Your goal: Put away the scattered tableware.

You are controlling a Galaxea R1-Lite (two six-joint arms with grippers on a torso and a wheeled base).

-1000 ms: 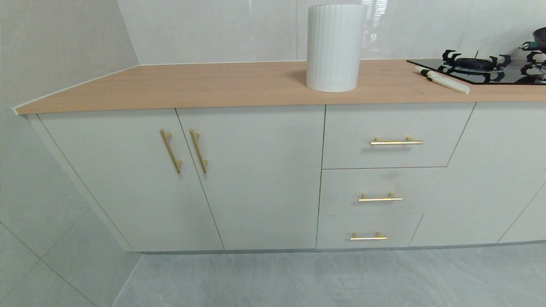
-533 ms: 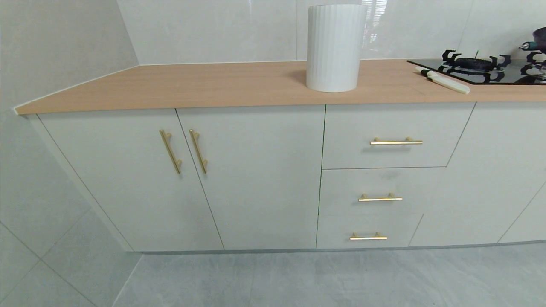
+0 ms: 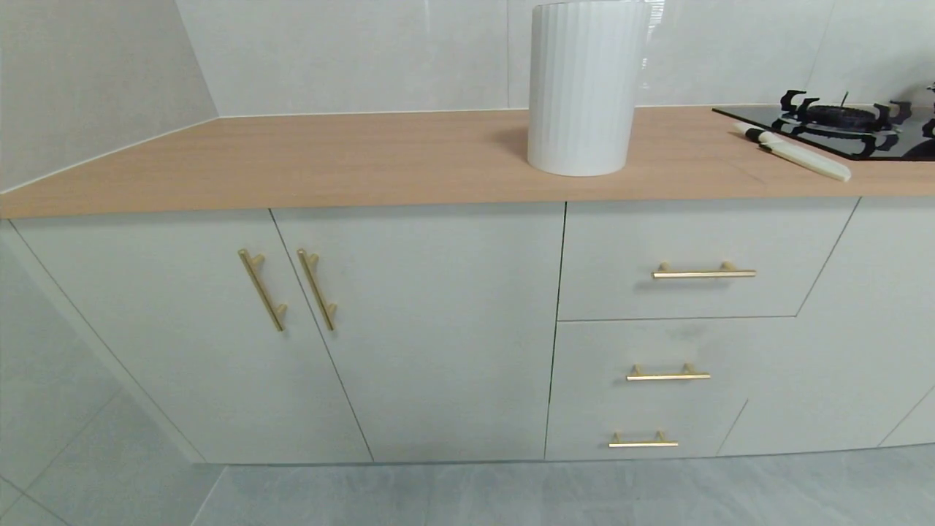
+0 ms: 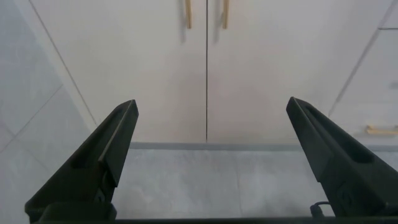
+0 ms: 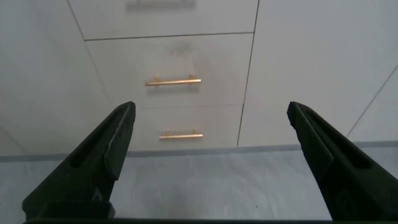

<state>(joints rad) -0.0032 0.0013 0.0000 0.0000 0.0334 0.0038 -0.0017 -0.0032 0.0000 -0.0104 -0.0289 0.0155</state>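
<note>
A white-handled knife lies on the wooden countertop at the right, beside the hob. A tall white ribbed container stands upright on the counter left of the knife. My left gripper hangs open low before the double cabinet doors, nothing between its fingers. My right gripper is open as well, low in front of the lower drawers and holding nothing.
A black gas hob sits at the counter's right end. Below are two cabinet doors with gold handles and three drawers with gold handles. Grey tiled floor lies before the cabinets; a tiled wall closes the left side.
The whole head view has shifted: the counter and cabinets sit lower and larger in the picture now, so the camera has moved closer. Nothing on the counter has moved.
</note>
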